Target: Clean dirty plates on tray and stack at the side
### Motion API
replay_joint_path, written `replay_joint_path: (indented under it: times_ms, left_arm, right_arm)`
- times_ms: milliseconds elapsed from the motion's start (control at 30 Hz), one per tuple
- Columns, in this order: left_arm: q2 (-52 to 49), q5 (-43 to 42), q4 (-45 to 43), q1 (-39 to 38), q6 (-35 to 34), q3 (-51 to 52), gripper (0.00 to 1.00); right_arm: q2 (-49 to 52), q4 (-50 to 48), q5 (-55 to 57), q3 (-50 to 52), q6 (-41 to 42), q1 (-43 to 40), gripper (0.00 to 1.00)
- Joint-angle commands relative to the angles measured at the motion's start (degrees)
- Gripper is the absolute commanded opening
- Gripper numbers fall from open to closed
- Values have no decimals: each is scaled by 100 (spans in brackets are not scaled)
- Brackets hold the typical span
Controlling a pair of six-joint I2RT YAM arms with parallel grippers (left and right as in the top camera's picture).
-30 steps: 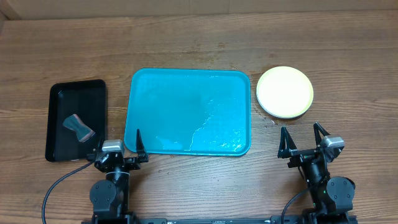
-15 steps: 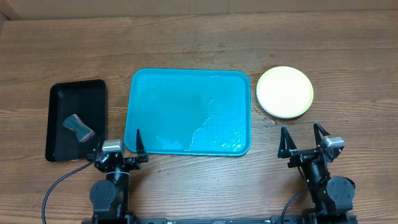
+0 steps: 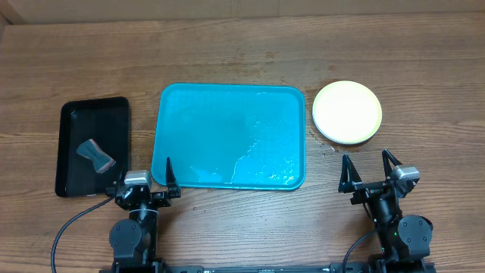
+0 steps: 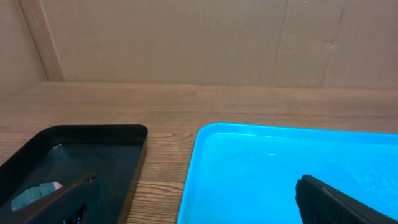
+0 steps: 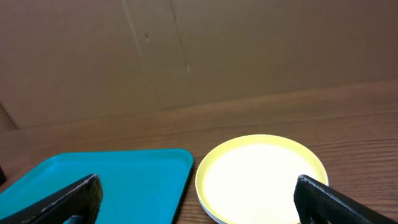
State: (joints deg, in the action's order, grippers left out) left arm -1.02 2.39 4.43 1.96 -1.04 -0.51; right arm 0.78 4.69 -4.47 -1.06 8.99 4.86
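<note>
The turquoise tray (image 3: 227, 136) lies in the middle of the table with nothing on it but a wet sheen; it also shows as the tray (image 4: 280, 174) and the tray (image 5: 112, 186). To its right stands a stack of plates (image 3: 347, 111) with a yellow-green rimmed one on top, seen close as the plates (image 5: 261, 177). My left gripper (image 3: 145, 176) rests open at the tray's near left corner. My right gripper (image 3: 367, 170) rests open just in front of the plates. Neither holds anything.
A black tray (image 3: 93, 145) sits left of the turquoise one, holding a small grey sponge (image 3: 95, 155); the black tray (image 4: 74, 162) shows in the left wrist view too. A cardboard wall (image 5: 199, 50) closes the far side of the table. Water drops dot the wood near the plates.
</note>
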Motion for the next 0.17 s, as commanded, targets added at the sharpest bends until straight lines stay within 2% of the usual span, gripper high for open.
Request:
replay_joint_path:
  times_ms: [0,133]
  left_arm:
    - [76,13,-13,-13,129,20,100]
    - [76,13,-13,-13,129,20,99]
  right_arm:
    - [-61,-26,37,61,-24,-22,100]
    - [-61,-26,37,61,-24,-22,100]
